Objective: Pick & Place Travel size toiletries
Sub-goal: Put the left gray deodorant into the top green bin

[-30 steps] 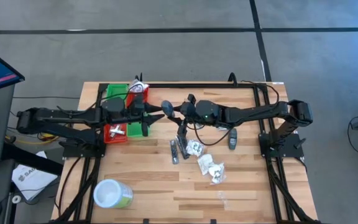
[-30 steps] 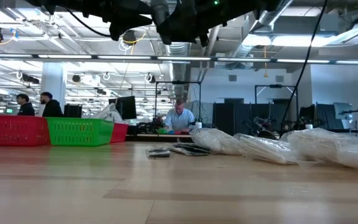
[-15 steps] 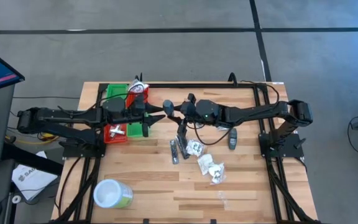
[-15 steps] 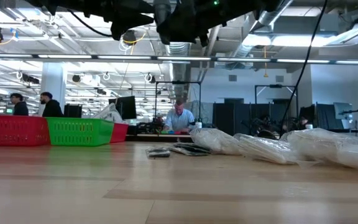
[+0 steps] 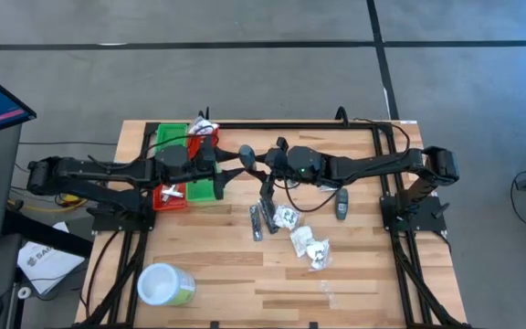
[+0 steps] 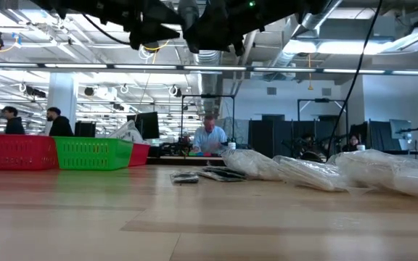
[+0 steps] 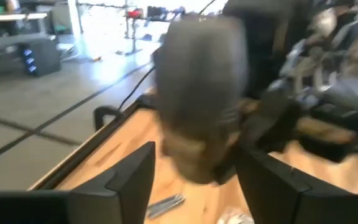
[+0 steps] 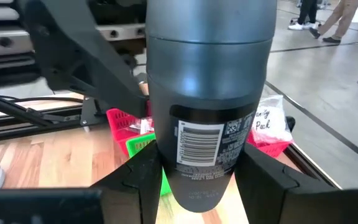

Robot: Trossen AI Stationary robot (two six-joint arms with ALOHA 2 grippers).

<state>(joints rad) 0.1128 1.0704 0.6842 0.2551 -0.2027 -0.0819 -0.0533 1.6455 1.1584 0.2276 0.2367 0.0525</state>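
A dark grey oval mini bottle (image 5: 246, 153) hangs high over the middle of the table, between my two grippers. My right gripper (image 5: 261, 162) reaches in from the table's right and is shut on it. My left gripper (image 5: 230, 167) comes from the left and is open. Its fingers (image 7: 132, 177) stand on either side of the bottle's free end (image 7: 197, 155) with a gap showing on each side. More toiletries lie on the table below: slim tubes (image 5: 257, 221), white packets (image 5: 301, 240) and another dark bottle (image 5: 342, 203). My right gripper pinches the bottle between its two fingers (image 8: 143, 180) at the barcode end (image 8: 199, 186). The fingers come nearly level from the table's right. The bottle sticks out beyond the fingertips toward my left gripper, lifted clear of the table.
Small red and green bins (image 5: 173, 137) stand at the far left under my left arm; one red bin (image 5: 204, 135) holds a white packet. A white-lidded green tub (image 5: 164, 285) stands near the front left corner. Bare wood lies along the near edge.
My left gripper has opened its fingers around the bottle's end and rolled a little, staying where it was. The bottle has stayed in my right gripper, which has kept still.
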